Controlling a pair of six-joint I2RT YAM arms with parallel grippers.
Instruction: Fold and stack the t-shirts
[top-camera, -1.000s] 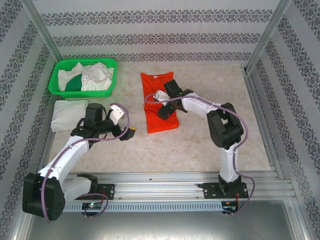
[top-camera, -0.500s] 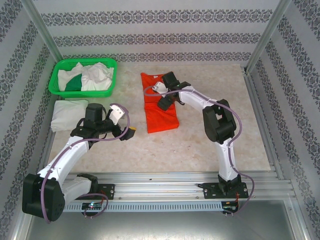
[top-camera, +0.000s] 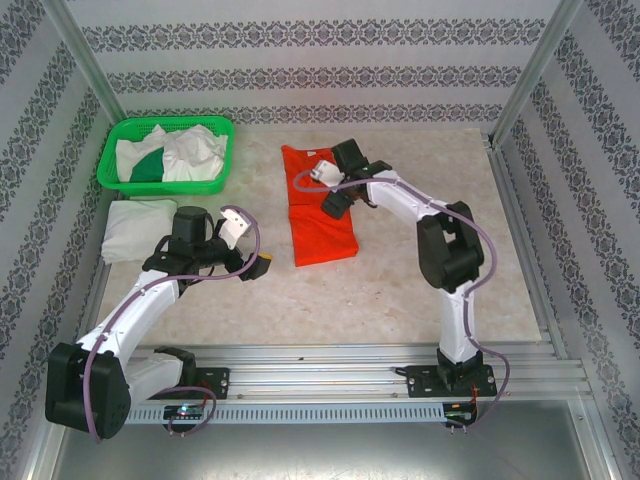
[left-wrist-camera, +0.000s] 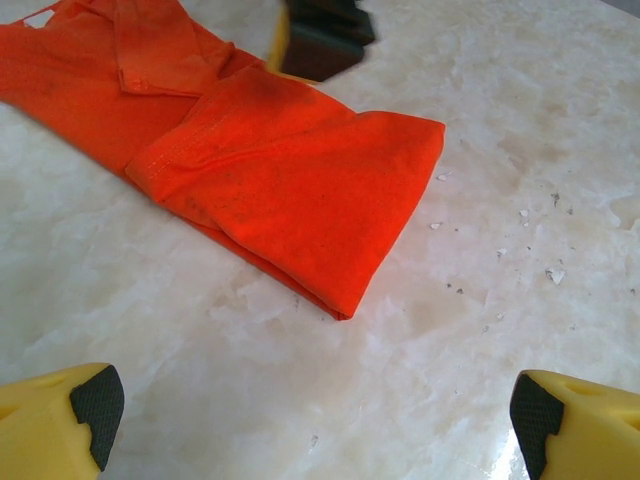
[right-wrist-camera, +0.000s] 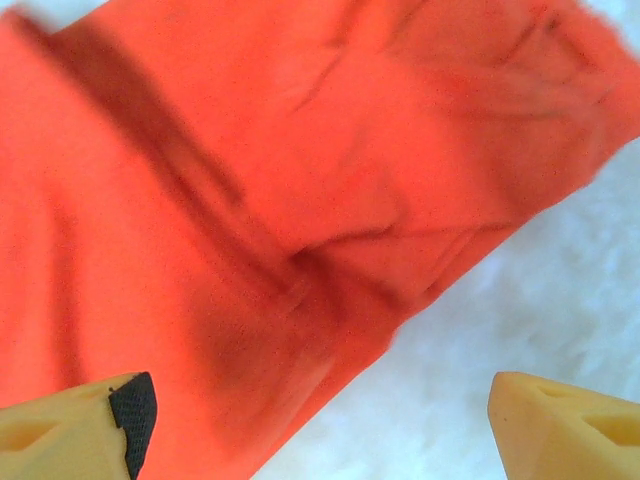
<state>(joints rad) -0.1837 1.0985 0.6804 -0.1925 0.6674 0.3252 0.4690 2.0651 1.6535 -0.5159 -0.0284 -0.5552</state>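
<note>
Orange-red t-shirt (top-camera: 322, 215) lies folded into a long strip mid-surface (top-camera: 400, 290), collar toward the far wall. The right arm reaches forward and left with its elbow bent, and the right pincer (right-wrist-camera: 318, 415) is low over the shirt's right edge, jaws apart with nothing between them. The left arm stretches forward, wrist turned right. The left pincer (left-wrist-camera: 310, 415) hovers spread wide, near the shirt's near end. Bare marble lies right of and in front of the shirt. White t-shirts (top-camera: 195, 150) and a dark green one (top-camera: 150, 168) lie in the basket (top-camera: 113, 160) at far left, with a folded white tee (top-camera: 135, 228) just beside it. The neck label (top-camera: 312, 152) seems white, its writing too small to read.
</note>
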